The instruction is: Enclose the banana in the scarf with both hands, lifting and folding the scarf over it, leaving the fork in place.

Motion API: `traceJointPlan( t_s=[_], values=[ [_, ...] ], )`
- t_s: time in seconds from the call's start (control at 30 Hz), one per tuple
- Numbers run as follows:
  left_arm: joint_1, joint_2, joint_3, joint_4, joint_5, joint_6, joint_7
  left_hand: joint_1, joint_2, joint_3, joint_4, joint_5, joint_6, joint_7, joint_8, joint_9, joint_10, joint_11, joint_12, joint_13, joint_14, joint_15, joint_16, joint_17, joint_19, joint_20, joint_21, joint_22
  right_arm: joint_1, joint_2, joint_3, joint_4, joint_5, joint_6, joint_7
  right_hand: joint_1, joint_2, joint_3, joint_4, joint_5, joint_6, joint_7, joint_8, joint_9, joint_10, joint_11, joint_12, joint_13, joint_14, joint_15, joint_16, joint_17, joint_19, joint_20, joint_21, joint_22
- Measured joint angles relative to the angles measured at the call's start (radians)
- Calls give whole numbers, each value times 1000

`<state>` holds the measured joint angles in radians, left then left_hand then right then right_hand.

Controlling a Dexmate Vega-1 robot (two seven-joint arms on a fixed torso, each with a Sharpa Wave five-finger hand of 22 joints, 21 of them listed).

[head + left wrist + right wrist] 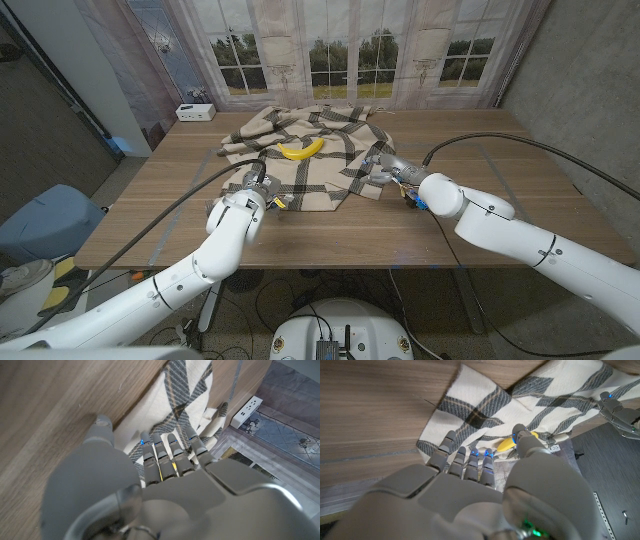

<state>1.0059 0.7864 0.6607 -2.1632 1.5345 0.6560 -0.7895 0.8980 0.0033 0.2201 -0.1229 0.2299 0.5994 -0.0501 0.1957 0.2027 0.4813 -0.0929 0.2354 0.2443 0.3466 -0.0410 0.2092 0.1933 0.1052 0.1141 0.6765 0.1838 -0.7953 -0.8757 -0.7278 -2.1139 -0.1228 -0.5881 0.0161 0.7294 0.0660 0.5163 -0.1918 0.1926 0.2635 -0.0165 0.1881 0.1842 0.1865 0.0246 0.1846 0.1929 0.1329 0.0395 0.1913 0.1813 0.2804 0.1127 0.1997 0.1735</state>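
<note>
The scarf, cream with dark plaid stripes, lies spread and partly rumpled on the wooden desk, slightly above the centre of the head view. The banana rests on top of the scarf, in its upper middle part, uncovered and apart from both hands.

The left hand sits at the lower left edge of the scarf in the head view, with the arm entering from the bottom left corner. In the left wrist view the left hand reaches its fingers onto the cloth, fingers close together and extended toward the fabric; whether they actually pinch the cloth cannot be told, since the hand's own back hides the contact.

The right hand is at the right edge of the scarf in the head view, touching or just beside the fabric. In the right wrist view the right hand shows its fingers stretched toward the plaid cloth, with the thumb set apart from them; nothing is seen held between them, yet the contact with the cloth is hidden, so a grip cannot be confirmed or ruled out. The banana shows in that view as a yellow patch just past the fingertips.

A small yellow patch shows on the left hand itself; it is too small to identify. A white box stands at the upper left corner of the desk.
</note>
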Motion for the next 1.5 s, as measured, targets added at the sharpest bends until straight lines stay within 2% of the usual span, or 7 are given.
traceJointPlan(
  t_s=[0.2,0.4,0.57,0.7,0.9,1.23,1.5],
  values=[
    [17,-32,-17,37,66,-12,-10,22,22,9,-9,0,-2,-2,0,0,7,-7,7,0,9,-1,8,0,6,-6,0,0,22,11,-14,16,-16,-5,25,17,-6,0,0,0,-1,-2,0,0,-2,-1,0,0,-7,-4,0,3,0,0,0,1],
    [30,-70,-39,87,105,-21,-15,59,75,35,-14,0,7,6,7,0,25,-6,13,5,23,-3,15,5,11,-11,0,0,33,18,-19,27,-25,-5,45,21,-10,0,0,0,-1,-1,0,0,-7,4,0,0,-10,0,0,3,0,0,0,1],
    [33,-89,-50,116,121,-24,-6,122,167,106,-23,-27,101,5,36,-1,63,2,28,9,63,-2,23,5,31,-5,0,5,42,21,-24,29,-35,-11,55,25,-14,0,0,0,-1,-1,0,0,-6,4,0,0,-14,0,0,3,0,0,0,1],
    [36,-102,-55,145,129,-16,23,153,198,188,5,-34,222,31,70,1,107,9,42,14,97,-4,28,13,47,0,12,5,54,21,-36,28,-51,-32,70,38,-19,-4,4,0,-7,4,0,0,-25,1,0,0,-40,4,-7,3,-14,0,-4,1],
    [41,-119,-60,179,130,7,76,156,201,256,46,-38,287,65,95,23,127,2,50,18,109,-5,35,19,55,-9,16,5,78,19,-63,17,-82,-79,110,65,-46,-15,15,4,-17,-7,0,0,-72,4,-4,0,-95,12,-10,3,-42,2,-11,1],
    [43,-126,-64,193,86,26,154,156,201,298,80,-39,299,85,114,43,141,-2,50,23,120,-5,35,23,59,-12,23,10,120,15,-115,3,-121,-140,182,31,-101,-64,36,19,-21,-11,0,0,-114,7,-4,0,-157,32,-14,7,-81,5,-15,1],
    [41,-122,-65,173,28,29,236,148,193,324,94,-48,299,99,132,64,149,2,54,30,131,-5,39,23,59,-12,31,10,147,19,-164,0,-157,-185,225,31,-111,-72,36,26,-17,-14,0,0,-126,6,-4,0,-162,34,-14,8,-84,2,-15,1]
  ],
)
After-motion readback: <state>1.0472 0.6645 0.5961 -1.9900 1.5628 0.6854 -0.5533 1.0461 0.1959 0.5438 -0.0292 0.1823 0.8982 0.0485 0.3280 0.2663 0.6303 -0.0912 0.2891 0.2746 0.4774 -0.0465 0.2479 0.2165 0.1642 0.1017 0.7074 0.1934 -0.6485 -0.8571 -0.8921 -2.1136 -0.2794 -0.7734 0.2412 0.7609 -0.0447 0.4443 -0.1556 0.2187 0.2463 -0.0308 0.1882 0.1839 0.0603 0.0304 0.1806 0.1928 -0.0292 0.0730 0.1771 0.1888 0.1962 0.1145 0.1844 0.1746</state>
